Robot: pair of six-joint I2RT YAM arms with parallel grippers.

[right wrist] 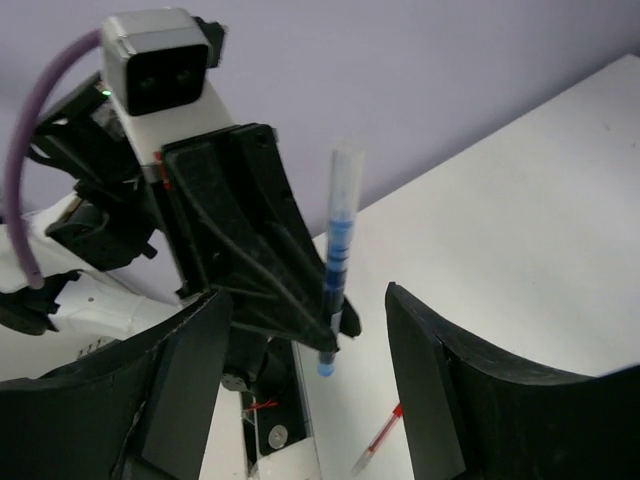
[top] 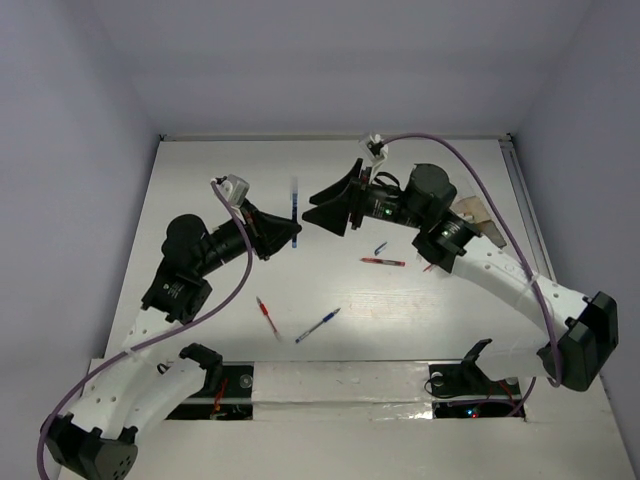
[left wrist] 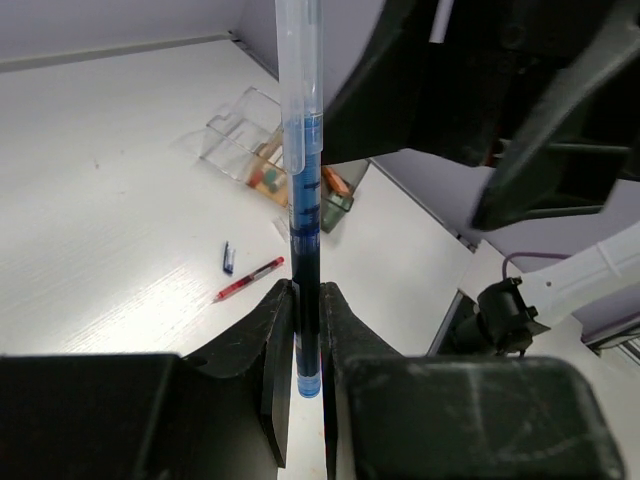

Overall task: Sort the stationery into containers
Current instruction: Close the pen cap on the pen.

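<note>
You will find the left pincer (left wrist: 308, 335) clamped on the lower end of the blue pen (left wrist: 303, 190), which stands nearly upright above its jaws. The right pincer (right wrist: 308, 300) faces it with jaws wide apart; the pen sits just ahead, touching neither jaw. The organiser box (left wrist: 262, 160) lies well beyond the left pincer.

White links, black joints on left arm (top: 130, 390) and right arm (top: 500, 280); purple cables (top: 470, 168); possibly 1 green light (top: 386, 212).
</note>
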